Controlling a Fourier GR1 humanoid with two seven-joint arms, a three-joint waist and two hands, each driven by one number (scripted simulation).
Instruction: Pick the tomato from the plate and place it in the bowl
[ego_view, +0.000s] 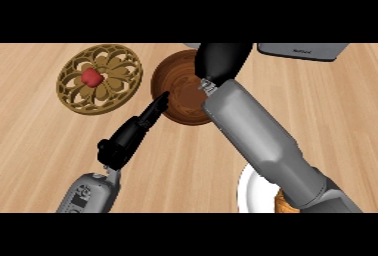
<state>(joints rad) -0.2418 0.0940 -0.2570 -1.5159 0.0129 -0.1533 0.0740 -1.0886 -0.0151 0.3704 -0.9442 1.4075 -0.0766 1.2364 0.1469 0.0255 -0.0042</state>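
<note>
1. The wooden counter (44, 150) fills the whole scene, pale grain running front to back.
2. The right forearm (258, 140) cuts across it, a long grey slab rising from the lower right corner and slanting up over the bowl.
3. The patterned plate (70, 97) lies at the upper left, golden-brown with a flower-like openwork design.
4. Just beside it to the right is the dark brown bowl (173, 115), partly covered by the right arm.
5. The left forearm (92, 195) comes in at the lower left, angled up toward the bowl.
6. A grey appliance (303, 50) pokes in at the top right edge.
7. A white plate (247, 192) peeks out under the right arm at the bottom, with something brownish on it that I can't identify.
8. The right hand (221, 57) hangs over the bowl's far rim, back toward us; whether it is opened or closed, I can't tell.
9. The left hand (129, 137) has its fingers straight and together, tips at the bowl's left rim, holding nothing.
10. And the tomato (91, 77): small, red, on the middle of the patterned plate, apart from both hands.
</note>
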